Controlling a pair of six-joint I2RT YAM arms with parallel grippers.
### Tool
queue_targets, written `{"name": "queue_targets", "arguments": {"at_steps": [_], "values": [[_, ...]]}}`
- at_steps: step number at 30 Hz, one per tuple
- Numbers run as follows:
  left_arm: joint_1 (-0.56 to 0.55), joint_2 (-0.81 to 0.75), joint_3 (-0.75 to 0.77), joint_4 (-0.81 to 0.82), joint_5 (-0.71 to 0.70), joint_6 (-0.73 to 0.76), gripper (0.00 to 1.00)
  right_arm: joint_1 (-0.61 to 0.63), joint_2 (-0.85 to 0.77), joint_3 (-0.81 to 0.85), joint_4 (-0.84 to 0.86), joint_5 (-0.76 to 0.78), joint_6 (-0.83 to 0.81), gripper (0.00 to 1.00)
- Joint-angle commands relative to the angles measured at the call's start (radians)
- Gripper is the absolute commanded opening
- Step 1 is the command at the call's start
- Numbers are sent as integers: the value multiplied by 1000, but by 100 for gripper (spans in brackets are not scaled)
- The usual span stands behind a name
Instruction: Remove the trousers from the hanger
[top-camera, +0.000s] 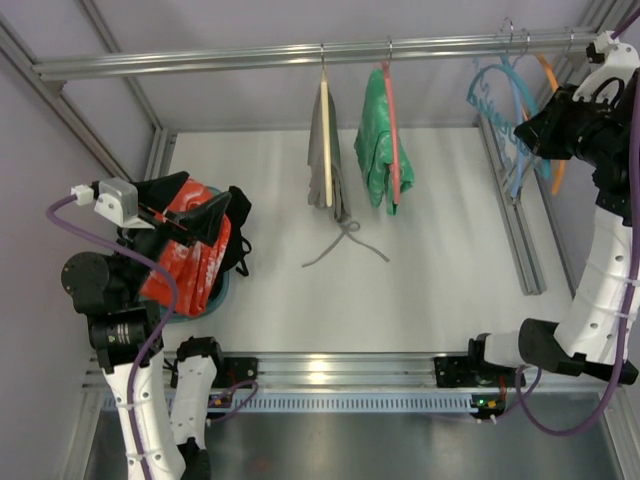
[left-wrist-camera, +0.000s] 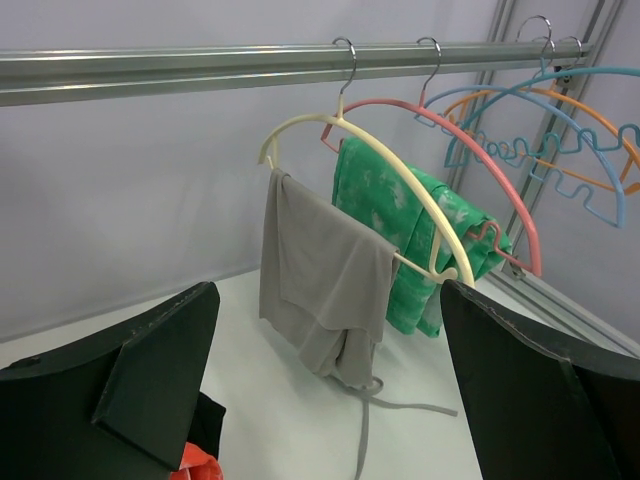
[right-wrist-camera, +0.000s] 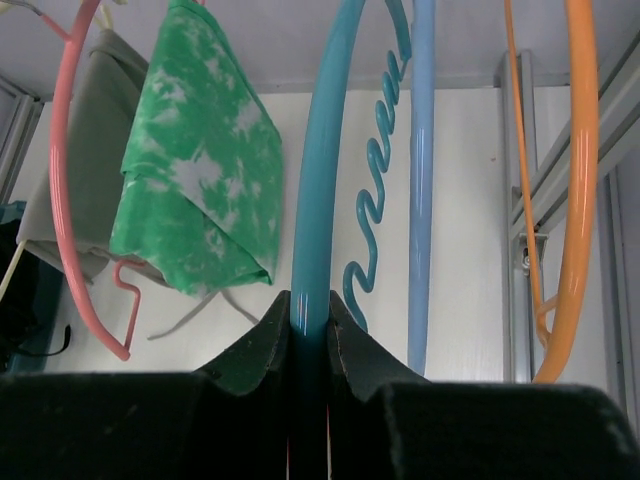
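Trousers (top-camera: 190, 262) off hanger (right-wrist-camera: 318, 180), heaped well clear of rail (top-camera: 300, 55). L gripper (left-wrist-camera: 325, 330) jaws spread, empty. R gripper (right-wrist-camera: 310, 310) jaws pinching hanger, hung on rail. Removal looks done; next prob: release hanger, retract.

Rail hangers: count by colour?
cream hanger: 1
pink-red hanger: 1
teal hanger: 1
light-blue hanger: 1
orange hanger: 1
Total: 5

Red-orange trousers (top-camera: 190, 262) lie crumpled far left, apparently off the bare blue hanger (right-wrist-camera: 318, 180) hanging far right.
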Motion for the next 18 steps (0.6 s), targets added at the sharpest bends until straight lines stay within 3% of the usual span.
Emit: {"name": "queue_targets", "arguments": {"at_steps": [1,13,15,18], "values": [[2,9,-2,14,-8,3,98,-36,-24,-25,117,-33,13,0],[2,41,21,-87,-8,42,98,-73,-139,-372,181,-144,17,0],[2,52,28,-131,-11,60,98,-73,-163,-396,180,-127,17,4],[2,76,42,-211,-18,78,98,-73,-200,-435,187,-98,7,17]]}}
